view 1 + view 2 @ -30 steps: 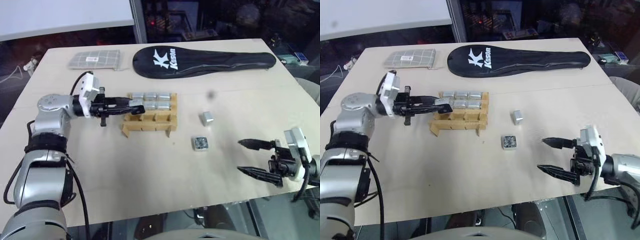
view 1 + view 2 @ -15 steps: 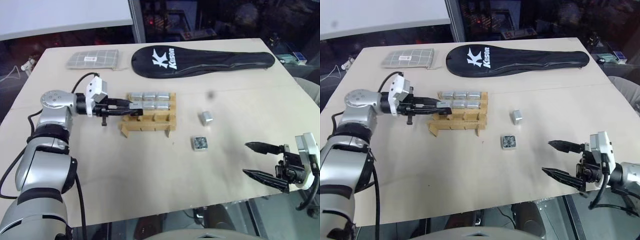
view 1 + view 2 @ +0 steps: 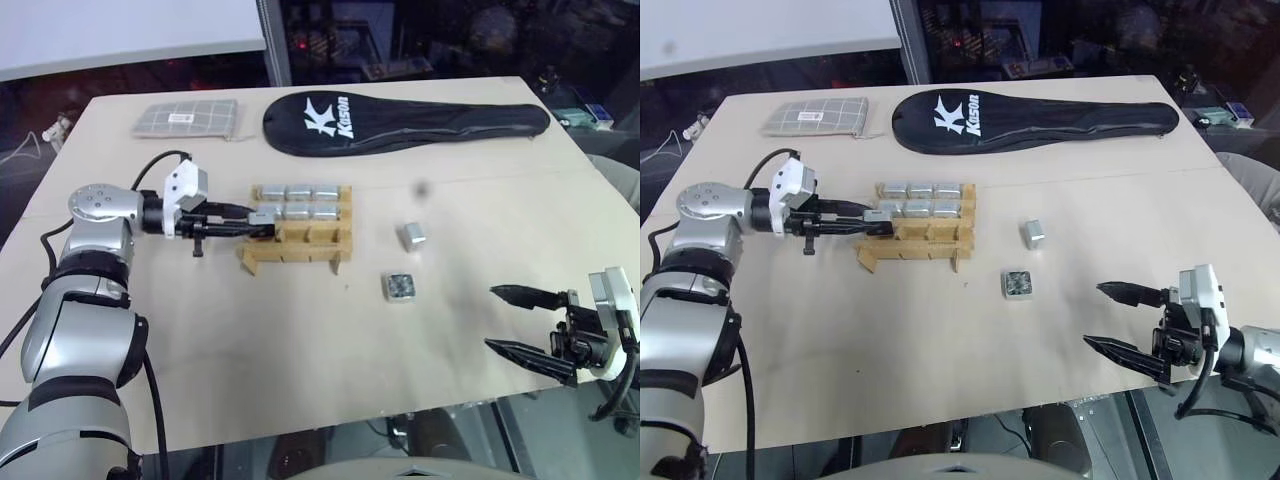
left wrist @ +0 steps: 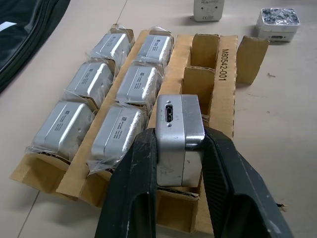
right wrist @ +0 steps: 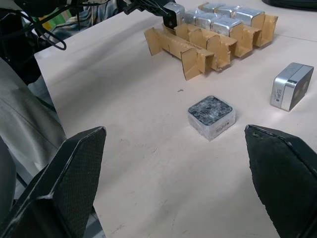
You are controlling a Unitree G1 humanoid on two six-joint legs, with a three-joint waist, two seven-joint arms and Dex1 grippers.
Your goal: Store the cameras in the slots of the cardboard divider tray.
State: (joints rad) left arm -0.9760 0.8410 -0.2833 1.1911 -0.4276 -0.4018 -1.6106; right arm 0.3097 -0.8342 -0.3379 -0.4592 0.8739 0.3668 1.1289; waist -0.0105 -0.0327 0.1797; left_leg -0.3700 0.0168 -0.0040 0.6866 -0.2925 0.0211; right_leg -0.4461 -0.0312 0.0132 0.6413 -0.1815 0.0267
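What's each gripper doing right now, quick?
Left gripper: fingers shut on a camera, over the cardboard divider tray.
Right gripper: fingers open, holding nothing.

The cardboard divider tray (image 3: 297, 232) lies left of centre on the table (image 3: 300, 340), six cameras (image 3: 300, 201) in its two far rows. Two loose cameras (image 3: 412, 236) lie to its right. A racket cover (image 3: 400, 121) and pouch (image 3: 188, 118) sit along the top.
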